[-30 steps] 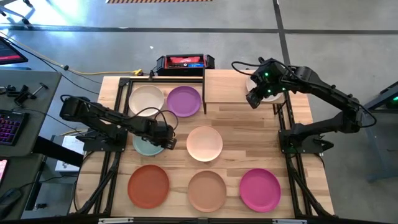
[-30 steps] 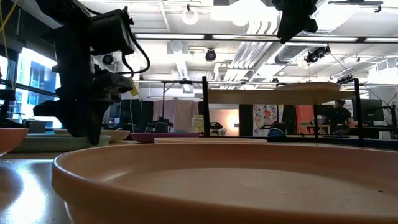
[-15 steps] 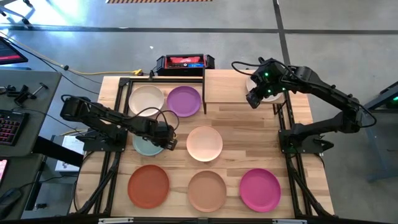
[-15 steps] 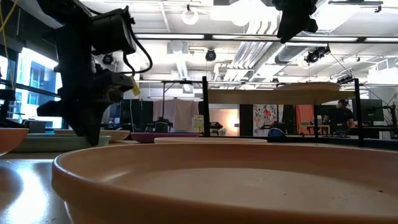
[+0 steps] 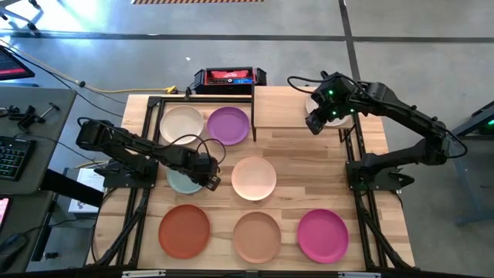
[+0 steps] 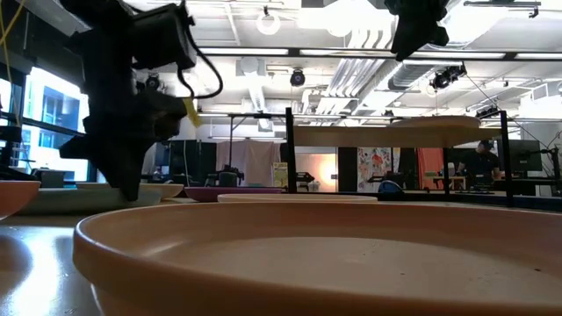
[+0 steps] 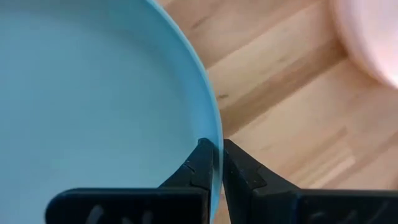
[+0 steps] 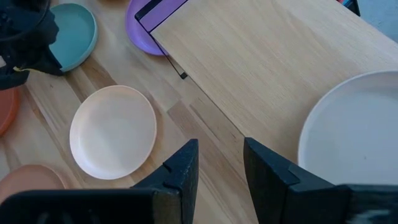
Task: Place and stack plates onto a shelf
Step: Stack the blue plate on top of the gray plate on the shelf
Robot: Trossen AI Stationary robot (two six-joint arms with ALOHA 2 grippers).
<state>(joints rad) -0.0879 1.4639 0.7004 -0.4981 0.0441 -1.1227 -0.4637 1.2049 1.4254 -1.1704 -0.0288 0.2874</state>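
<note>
The pale teal plate point(image 5: 181, 183) lies on the tabletop with my left gripper point(image 5: 207, 181) shut on its right rim. My right gripper point(image 5: 315, 122) hangs open above the shelf point(image 5: 279, 108), next to the grey plate point(image 5: 330, 106) that rests flat on the board. On the table lie the cream plate point(image 5: 181, 123), purple plate point(image 5: 228, 125), pale pink plate point(image 5: 254, 177), rust orange plate point(image 5: 184, 230), tan plate point(image 5: 257, 236) and magenta plate point(image 5: 323, 235). In the right wrist view the open fingers point(image 8: 180, 168) frame bare tabletop wood. My left gripper pinches the teal plate's rim point(image 7: 217, 149) at the plate's right side, one finger point(image 7: 199, 167) inside the plate and the other outside it. The fingers come from above, pointing down. In the low view the plate point(image 6: 70, 201) still lies flat on the table.
A red and black box point(image 5: 229, 77) sits beyond the table's far edge. Black frame rails point(image 5: 356, 166) run along both sides of the table. The purple plate lies just left of the shelf's left end. Bare wood shows between the shelf and the pink plate.
My left gripper has shifted slightly toward the table's near edge at the teal plate's right rim. The plates and my right arm have stayed where they were.
</note>
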